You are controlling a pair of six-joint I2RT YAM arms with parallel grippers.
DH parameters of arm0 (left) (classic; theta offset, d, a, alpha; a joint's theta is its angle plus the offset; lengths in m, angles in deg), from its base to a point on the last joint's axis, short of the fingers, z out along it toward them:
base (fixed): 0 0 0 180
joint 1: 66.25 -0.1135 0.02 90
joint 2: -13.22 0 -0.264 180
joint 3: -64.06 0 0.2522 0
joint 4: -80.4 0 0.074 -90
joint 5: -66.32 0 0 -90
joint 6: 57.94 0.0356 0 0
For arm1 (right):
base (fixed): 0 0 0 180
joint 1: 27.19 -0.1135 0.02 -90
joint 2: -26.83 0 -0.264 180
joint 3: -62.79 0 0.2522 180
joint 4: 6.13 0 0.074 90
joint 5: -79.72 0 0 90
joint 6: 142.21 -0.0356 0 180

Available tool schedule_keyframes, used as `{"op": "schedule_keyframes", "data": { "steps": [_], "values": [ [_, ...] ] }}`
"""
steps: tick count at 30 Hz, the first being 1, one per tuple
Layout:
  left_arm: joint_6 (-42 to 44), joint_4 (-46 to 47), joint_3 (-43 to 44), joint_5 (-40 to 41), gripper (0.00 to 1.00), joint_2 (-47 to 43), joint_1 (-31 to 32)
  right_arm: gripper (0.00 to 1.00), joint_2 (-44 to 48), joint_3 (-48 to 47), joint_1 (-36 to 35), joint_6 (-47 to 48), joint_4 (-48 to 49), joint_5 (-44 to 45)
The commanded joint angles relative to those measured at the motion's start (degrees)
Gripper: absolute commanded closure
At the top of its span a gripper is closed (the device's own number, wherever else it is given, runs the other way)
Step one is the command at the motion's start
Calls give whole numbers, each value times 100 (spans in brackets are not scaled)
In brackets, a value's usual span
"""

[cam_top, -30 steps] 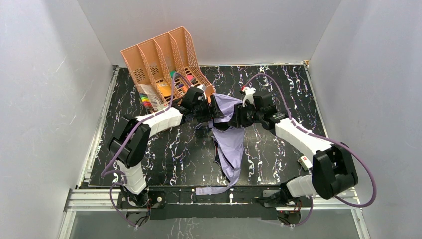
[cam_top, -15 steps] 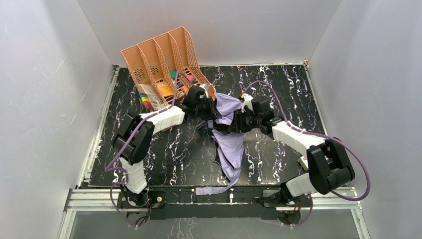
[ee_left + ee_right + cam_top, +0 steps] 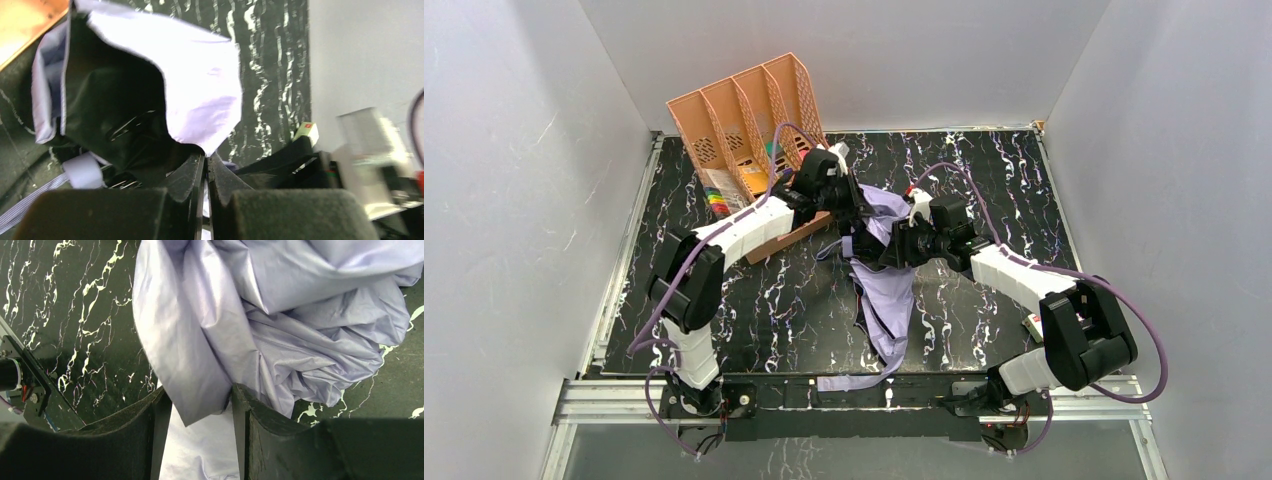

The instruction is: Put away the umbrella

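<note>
Plainly little is done: the umbrella lies loose and crumpled on the tabletop around its middle, toward the back edge (a long strip of it trails to the near edge), near the organiser in the back left corner. The left fingers are pressed together, pinching a tip of fabric, while the right fingers stand spread with a fold hanging between them, unclamped. By my judgement, gathering the canopy, wrapping it and stowing it all remain.
</note>
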Motion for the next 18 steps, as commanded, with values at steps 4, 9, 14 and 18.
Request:
{"op": "schedule_keyframes", "data": {
  "steps": [4,9,14,18],
  "values": [
    [325,-572,622,-217,70,-591,-120,44,159,37,30,-31,251,-34],
    [247,-507,-28,-20,30,-1058,-151,42,323,53,35,-58,274,-12],
    [-501,145,-1243,383,3,-1880,-137,36,587,139,29,-148,394,-54],
    [-1053,997,-1835,215,2,-1956,-44,35,732,116,33,-241,401,-41]
  ]
}}
